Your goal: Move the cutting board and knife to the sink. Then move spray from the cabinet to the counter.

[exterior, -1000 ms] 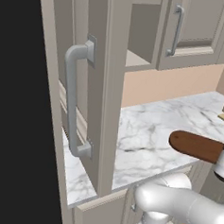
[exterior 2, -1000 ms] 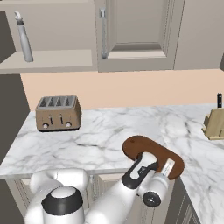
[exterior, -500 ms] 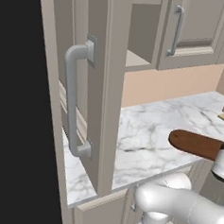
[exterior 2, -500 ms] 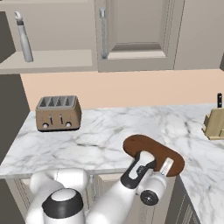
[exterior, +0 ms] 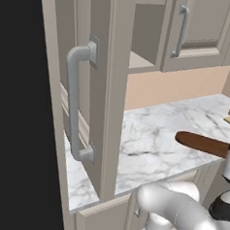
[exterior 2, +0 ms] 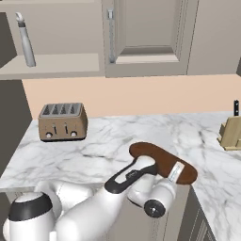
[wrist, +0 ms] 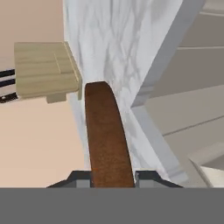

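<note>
The cutting board [exterior 2: 162,162] is tilted up from the counter [exterior 2: 103,141], at its front edge, well right of the toaster [exterior 2: 62,121]. The gripper [wrist: 108,180] has its jaws clamped on the board's near end. The spray [exterior 2: 26,40] stands in the cabinet [exterior 2: 61,66] niche above the toaster.

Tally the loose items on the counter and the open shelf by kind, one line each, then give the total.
Cutting board: 1
Toaster: 1
Knife block: 1
Spray bottle: 1
Total: 4
</note>
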